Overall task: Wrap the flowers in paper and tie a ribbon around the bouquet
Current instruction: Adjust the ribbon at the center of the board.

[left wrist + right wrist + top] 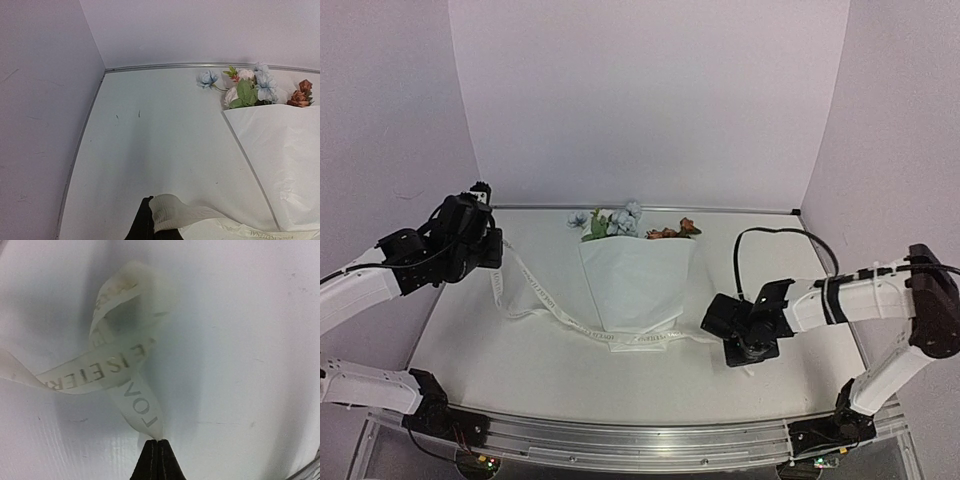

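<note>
**Top external view: both ends of the ribbon pinched, bouquet sitting in the middle**

So from above, the flowers (625,222) lie mid-table toward the back wall. The pale blue-white blooms are on the left and the rust-orange ones on the right. Only the heads and a few leaves poke out, since the stems are hidden inside the paper (638,285). That's folded into a tapered wrap, wide at the blooms and narrower toward the arms.

The ribbon (550,312) drapes across the table (490,375) in a long sag from one arm to the other. It passes right at the narrow bottom end of the paper, though I can't tell if it goes over or under.

Left wrist cam: the left fingers (144,227) are closed on one end of the ribbon, with the cream fabric bunched up against them. The wrapped flowers are off to the right.

Right wrist cam: the right fingers (150,462) are pressed together on the very tip of the other end. The lettered ribbon curls into a loose loop just above them.
</note>
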### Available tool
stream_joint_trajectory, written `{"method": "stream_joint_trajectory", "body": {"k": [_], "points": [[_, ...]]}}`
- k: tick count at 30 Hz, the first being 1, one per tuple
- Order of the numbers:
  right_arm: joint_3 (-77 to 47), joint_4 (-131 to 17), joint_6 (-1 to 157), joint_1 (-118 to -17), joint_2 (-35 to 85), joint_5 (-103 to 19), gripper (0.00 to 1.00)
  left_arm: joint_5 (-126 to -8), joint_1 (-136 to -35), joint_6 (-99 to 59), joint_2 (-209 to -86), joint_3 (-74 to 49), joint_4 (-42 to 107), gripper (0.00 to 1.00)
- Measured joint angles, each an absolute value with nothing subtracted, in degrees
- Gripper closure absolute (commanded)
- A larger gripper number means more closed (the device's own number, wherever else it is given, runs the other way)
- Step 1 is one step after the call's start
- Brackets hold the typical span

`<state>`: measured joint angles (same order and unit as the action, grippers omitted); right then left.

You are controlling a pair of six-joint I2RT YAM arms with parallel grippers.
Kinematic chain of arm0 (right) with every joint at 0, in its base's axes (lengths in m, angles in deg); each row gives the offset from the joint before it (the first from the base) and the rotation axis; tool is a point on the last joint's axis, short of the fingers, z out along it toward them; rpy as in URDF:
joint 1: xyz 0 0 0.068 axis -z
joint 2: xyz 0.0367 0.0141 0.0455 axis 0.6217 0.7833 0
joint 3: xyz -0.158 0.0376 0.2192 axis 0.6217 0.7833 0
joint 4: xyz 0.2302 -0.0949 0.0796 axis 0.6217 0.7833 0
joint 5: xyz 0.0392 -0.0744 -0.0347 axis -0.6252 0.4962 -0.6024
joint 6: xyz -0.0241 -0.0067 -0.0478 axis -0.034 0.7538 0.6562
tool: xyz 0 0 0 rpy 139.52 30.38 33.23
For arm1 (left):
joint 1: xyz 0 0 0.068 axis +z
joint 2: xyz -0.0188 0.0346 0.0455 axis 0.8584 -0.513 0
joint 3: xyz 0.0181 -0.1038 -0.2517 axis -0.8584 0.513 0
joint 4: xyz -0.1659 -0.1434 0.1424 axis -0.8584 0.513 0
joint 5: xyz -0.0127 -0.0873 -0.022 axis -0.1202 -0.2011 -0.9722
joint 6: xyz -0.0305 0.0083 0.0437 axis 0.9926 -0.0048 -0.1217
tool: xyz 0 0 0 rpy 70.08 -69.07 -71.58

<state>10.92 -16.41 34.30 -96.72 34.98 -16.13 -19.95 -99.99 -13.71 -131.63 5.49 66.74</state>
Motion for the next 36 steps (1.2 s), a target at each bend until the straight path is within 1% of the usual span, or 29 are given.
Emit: {"method": "stream_joint_trajectory", "body": {"k": [3, 6, 10, 17, 21, 23, 25, 28, 31, 33, 36], "points": [[9.7, -8.6, 35.7, -95.1, 27.7, -11.8, 1.0, -17.2, -99.5, -15.0, -130.1, 5.2, 68.4, 1.0], [6.9, -2.9, 38.4, -90.7, 20.3, -8.5, 1.0, -14.7, -99.3, -18.4, -127.8, 3.6, 69.1, 1.0], [1.9, 2.5, 43.3, -84.3, 12.7, -6.2, 1.0, -11.7, -99.2, -26.1, -124.4, -2.7, 68.0, 1.0], [-12.3, 7.7, 51.3, -83.1, 11.7, -5.8, 1.0, -7.8, -99.2, -41.1, -122.0, -15.8, 62.9, 1.0], [-14.1, 10.0, 53.3, -81.4, 11.6, -5.9, 1.0, -10.7, -99.1, -43.4, -120.7, -17.3, 63.1, 1.0], [-13.5, 11.1, 53.4, -79.1, 11.4, -6.0, 1.0, -14.1, -99.1, -41.5, -120.6, -15.6, 63.8, 1.0], [-11.6, 11.9, 53.2, -76.6, 10.3, -6.0, 1.0, -18.2, -99.1, -37.6, -120.5, -10.9, 64.2, 1.0], [-7.5, 14.1, 52.2, -72.4, 7.3, -5.9, 1.0, -24.9, -99.1, -28.5, -121.0, 1.6, 65.1, 1.0], [-4.0, 15.9, 50.5, -68.5, 4.5, -5.8, 1.0, -28.6, -99.1, -19.2, -122.4, 13.1, 67.0, 1.0], [-1.6, 16.9, 49.4, -66.3, 3.4, -5.8, 1.0, -29.1, -99.1, -13.1, -122.5, 16.9, 71.2, 1.0], [0.9, 17.6, 47.7, -63.1, 3.3, -5.9, 1.0, -29.6, -99.0, -6.2, -122.4, 17.6, 72.3, 0.96]]}}
